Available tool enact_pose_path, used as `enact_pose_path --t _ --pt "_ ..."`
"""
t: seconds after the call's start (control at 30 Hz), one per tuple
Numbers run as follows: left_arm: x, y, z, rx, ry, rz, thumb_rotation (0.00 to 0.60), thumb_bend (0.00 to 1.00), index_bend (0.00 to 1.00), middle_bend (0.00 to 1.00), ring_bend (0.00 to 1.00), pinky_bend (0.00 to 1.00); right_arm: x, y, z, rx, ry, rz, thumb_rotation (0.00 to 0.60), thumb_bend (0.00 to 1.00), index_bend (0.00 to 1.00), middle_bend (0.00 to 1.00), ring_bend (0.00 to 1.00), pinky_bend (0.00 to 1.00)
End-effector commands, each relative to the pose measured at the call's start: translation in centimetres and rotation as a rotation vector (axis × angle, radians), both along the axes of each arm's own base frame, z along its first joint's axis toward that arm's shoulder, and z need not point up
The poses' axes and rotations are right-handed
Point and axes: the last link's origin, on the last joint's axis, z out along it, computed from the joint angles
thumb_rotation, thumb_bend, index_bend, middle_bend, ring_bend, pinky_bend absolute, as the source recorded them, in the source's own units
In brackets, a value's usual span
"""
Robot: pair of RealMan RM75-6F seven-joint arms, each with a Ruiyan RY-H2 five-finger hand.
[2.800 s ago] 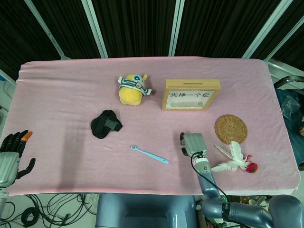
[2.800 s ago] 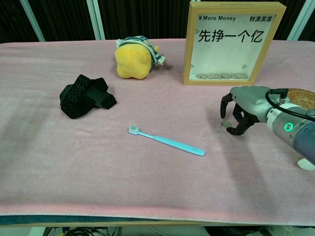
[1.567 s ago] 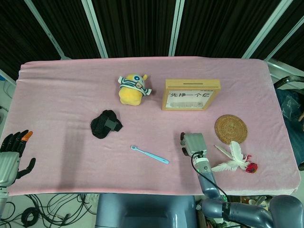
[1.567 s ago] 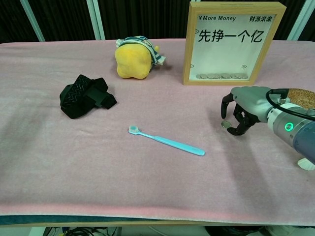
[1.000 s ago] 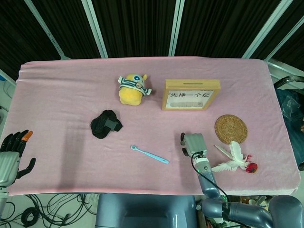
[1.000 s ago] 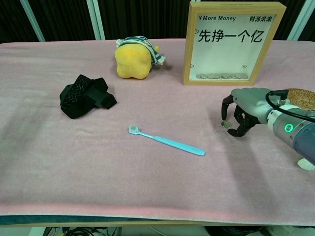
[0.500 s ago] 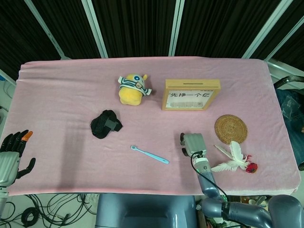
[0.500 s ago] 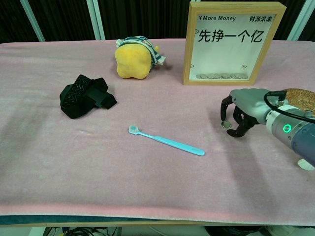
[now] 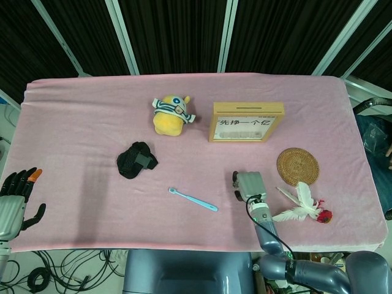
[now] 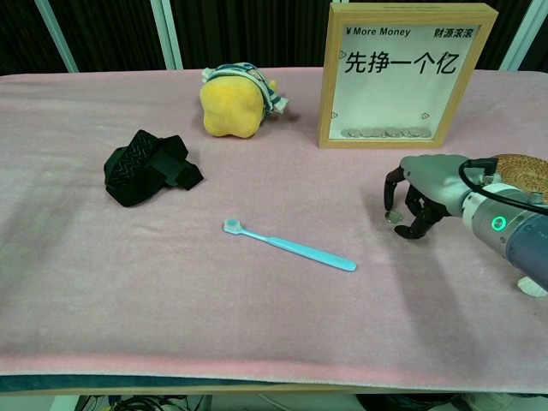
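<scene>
My right hand (image 10: 425, 192) hovers low over the pink cloth, fingers curled downward like a claw. A small silver coin (image 10: 392, 217) lies on the cloth right under one fingertip, with the thumb a short gap to its right. From the head view the coin shows between the right hand's fingertips. Behind it stands a wooden framed money box (image 10: 407, 75) with several coins in the bottom of its window. My left hand (image 9: 15, 199) hangs off the table's front left corner, fingers spread and holding nothing.
A light blue toothbrush (image 10: 289, 245) lies mid-table. A folded black strap (image 10: 147, 167) sits at the left and a yellow plush toy (image 10: 233, 101) at the back. A woven coaster (image 9: 297, 166) and a white feather toy (image 9: 303, 205) lie right of the right hand.
The right hand has crept very slightly down over the coin. The coin stays in the same spot on the cloth. The left hand is unchanged.
</scene>
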Motion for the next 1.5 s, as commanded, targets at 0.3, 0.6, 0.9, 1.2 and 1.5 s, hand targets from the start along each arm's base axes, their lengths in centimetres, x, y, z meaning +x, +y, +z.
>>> enact_pose_path --t 0.3,0.6,0.9,1.2,1.5 --pt "-0.02 -0.01 -0.01 -0.001 0.002 0.001 0.6 0.41 0.02 0.04 0.0 0.0 -0.02 0.03 0.0 0.002 -0.001 0.002 0.6 0.29 0.43 0.86 0.88 0.88" --pt "-0.04 -0.04 0.0 -0.001 0.003 0.001 0.6 0.41 0.02 0.04 0.0 0.0 -0.06 0.08 0.02 0.004 0.001 0.002 0.6 0.29 0.43 0.86 0.88 0.88" --pt "-0.06 -0.04 -0.02 -0.002 0.004 0.003 0.6 0.41 0.02 0.04 0.0 0.0 -0.21 0.16 -0.02 0.006 0.002 0.002 0.6 0.29 0.43 0.86 0.88 0.88" --pt "-0.06 -0.06 0.0 -0.001 0.005 0.002 0.6 0.41 0.02 0.04 0.0 0.0 -0.47 0.03 -0.17 0.007 0.002 -0.007 0.6 0.29 0.43 0.86 0.88 0.88" --pt "-0.09 -0.04 -0.02 -0.002 0.006 0.004 0.6 0.41 0.02 0.04 0.0 0.0 -0.51 -0.13 -0.37 0.007 -0.003 -0.012 0.6 0.29 0.44 0.86 0.88 0.88"
